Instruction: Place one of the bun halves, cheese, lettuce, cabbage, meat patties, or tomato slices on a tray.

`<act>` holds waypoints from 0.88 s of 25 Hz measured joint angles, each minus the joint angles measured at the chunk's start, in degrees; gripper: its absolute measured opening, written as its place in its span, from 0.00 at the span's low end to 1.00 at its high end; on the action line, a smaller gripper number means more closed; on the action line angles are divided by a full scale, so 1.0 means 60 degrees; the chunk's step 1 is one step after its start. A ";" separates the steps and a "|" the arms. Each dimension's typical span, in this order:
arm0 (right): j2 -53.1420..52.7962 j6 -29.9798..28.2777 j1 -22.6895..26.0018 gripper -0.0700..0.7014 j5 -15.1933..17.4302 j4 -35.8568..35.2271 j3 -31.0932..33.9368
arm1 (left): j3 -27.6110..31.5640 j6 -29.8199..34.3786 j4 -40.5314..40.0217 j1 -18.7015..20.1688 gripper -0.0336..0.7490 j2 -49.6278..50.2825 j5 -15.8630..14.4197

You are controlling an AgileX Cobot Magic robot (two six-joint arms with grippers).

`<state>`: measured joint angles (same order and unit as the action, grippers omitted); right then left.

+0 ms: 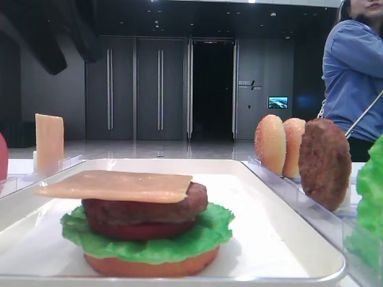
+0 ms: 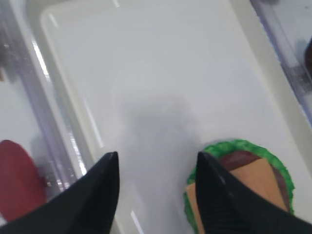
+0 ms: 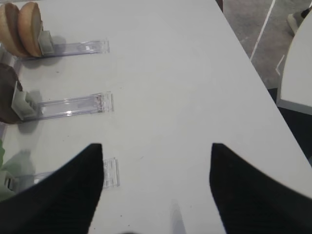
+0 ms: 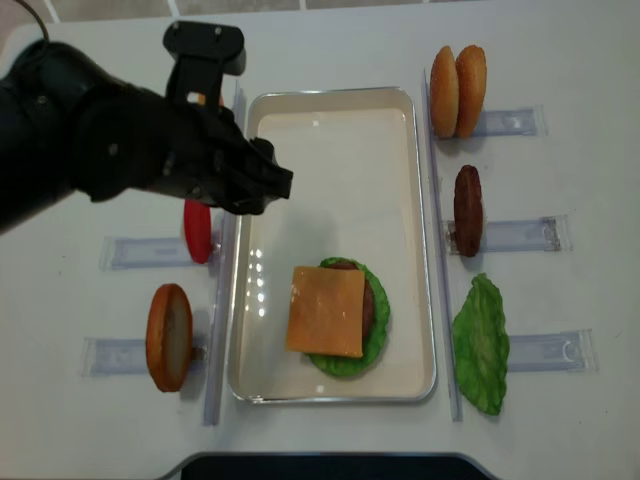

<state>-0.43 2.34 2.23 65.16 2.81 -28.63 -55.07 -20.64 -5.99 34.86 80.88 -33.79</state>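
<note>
Orange cheese (image 4: 326, 311) is sitting on the stack in the tray (image 4: 330, 110); left gripper (image 2: 156, 168) and right gripper (image 3: 156, 161) are both hanging spread apart, empty.

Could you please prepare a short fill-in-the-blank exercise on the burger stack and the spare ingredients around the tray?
1. The top layer of the stack on the tray is the ____.
2. The leaf under the stack's patty is coloured ____.
3. Right of the tray, the rack with the bun halves holds ____ of them.
4. The left gripper has its jaws ____.

Missing words: cheese; green; two; open
</note>
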 joint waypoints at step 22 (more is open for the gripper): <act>0.0000 0.0000 0.0000 0.70 0.0000 0.0000 0.0000 | -0.0897 -0.0291 -0.1920 -0.4607 0.54 0.0000 -0.3083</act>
<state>-0.43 2.34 2.23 65.16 2.81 -28.63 -60.45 -22.39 -17.51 7.22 80.88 -52.29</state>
